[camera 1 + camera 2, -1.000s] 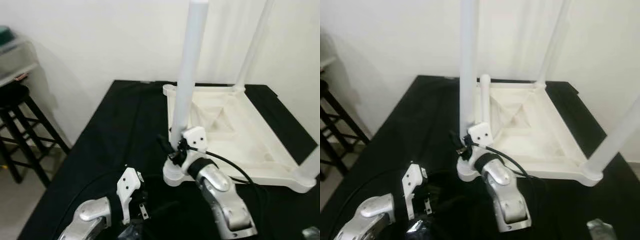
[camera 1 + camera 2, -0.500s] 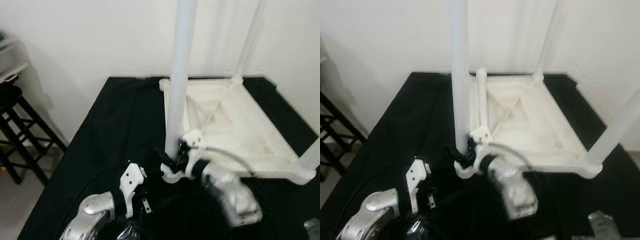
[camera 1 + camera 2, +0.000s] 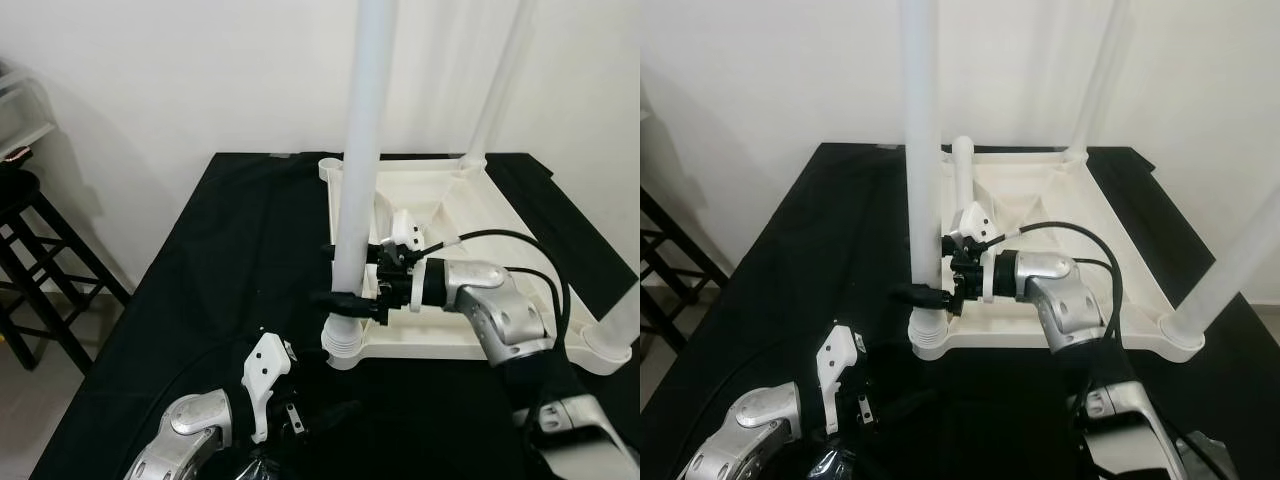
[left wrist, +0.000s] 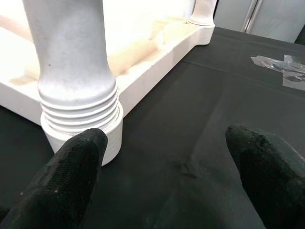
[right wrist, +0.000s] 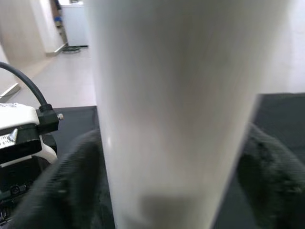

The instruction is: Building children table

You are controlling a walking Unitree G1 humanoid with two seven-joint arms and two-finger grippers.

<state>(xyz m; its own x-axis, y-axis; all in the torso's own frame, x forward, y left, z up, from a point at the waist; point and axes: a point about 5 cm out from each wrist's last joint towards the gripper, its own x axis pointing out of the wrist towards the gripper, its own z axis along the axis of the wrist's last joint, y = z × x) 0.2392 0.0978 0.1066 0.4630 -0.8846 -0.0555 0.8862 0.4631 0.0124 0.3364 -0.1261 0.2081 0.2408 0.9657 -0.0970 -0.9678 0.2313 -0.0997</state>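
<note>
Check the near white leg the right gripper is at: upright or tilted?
Upright. The near leg rises straight from its threaded corner socket of the upside-down tabletop, with the right gripper closed around it.

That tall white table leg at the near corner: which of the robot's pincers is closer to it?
Right. The right pincer has a finger on either side of the white table leg, low on its shaft. The left pincer sits open, lower and nearer the camera, short of the leg's threaded base.
</note>
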